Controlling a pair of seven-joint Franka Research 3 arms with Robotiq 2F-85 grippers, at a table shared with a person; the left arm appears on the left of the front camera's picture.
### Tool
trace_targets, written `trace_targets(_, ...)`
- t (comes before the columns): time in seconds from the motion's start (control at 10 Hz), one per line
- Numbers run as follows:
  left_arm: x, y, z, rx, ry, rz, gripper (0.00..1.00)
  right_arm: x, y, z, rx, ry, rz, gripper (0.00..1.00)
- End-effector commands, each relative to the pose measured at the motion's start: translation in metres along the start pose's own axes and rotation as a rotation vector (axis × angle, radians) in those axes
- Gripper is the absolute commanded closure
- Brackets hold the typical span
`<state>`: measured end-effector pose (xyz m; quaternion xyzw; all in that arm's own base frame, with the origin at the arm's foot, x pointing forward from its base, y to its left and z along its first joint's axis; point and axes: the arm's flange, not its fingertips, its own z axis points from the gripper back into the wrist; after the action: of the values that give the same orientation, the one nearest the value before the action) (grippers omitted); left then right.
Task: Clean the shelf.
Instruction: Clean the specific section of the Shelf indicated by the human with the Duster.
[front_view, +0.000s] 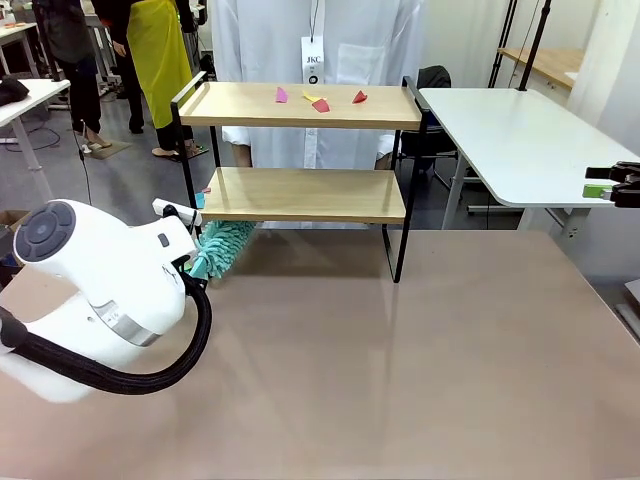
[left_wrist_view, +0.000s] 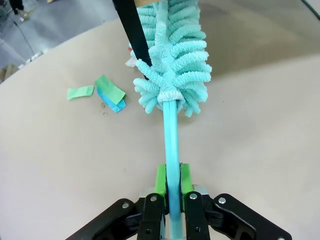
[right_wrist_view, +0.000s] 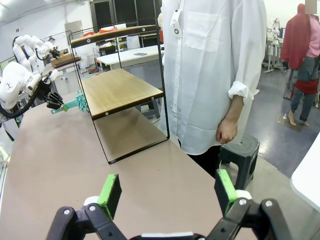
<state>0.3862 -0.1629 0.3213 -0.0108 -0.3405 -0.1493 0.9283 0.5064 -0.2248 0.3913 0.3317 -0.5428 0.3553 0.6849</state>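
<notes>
Front view — the shelf (front_view: 300, 195) stands far-middle on the table (front_view: 420, 360), with the duster (front_view: 222, 247) poking under its left end. Paper bits (front_view: 320, 100) on the top board are left to clear.

Left wrist view: left gripper (left_wrist_view: 173, 174) clamped on the duster handle, scraps (left_wrist_view: 110, 92) on the table beside it.

Right wrist view — right gripper (right_wrist_view: 167, 192) spread apart, empty.

front: fixed on the robot's side, mid-range, faces across the surface (front_view: 400, 350) at the shelf (front_view: 305, 150), front-on.
left wrist: very close, looks down along left claw (left_wrist_view: 173, 179) onto the duster (left_wrist_view: 175, 65).
right wrist: low, along right claw (right_wrist_view: 168, 189), shelf seen from its end.
shared: shelf and duster in all three.
</notes>
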Motion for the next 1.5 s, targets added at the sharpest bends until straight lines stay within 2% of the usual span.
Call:
trace_targets(0.0, 0.015, 0.003, 0.06, -0.039, 0.042, -0.077, 0.87, 0.005, 0.001, -0.002, -0.007, 0.012, -0.013, 0.0)
trace_targets(0.4, 0.022, 0.01, 0.078, -0.09, 0.119, -0.221, 0.87, 0.005, 0.001, -0.002, -0.007, 0.012, -0.013, 0.0)
trace_targets(0.7, 0.027, 0.031, 0.098, -0.25, 0.109, -0.315, 0.87, 0.005, 0.001, -0.002, -0.007, 0.012, -0.013, 0.0)
trace_targets(0.9, 0.026, 0.037, 0.106, -0.301, 0.119, -0.373, 0.87, 0.005, 0.001, -0.002, -0.007, 0.012, -0.013, 0.0)
trace_targets(1.0, 0.031, 0.045, 0.118, -0.387, 0.124, -0.433, 0.87, 0.005, 0.001, -0.002, -0.007, 0.012, -0.013, 0.0)
trace_targets(1.2, 0.031, 0.046, 0.119, -0.391, 0.124, -0.435, 0.87, 0.005, 0.001, -0.002, -0.007, 0.012, -0.013, 0.0)
trace_targets(1.4, 0.037, 0.057, 0.141, -0.412, 0.125, -0.472, 0.87, 0.005, 0.001, -0.002, -0.007, 0.012, -0.013, 0.0)
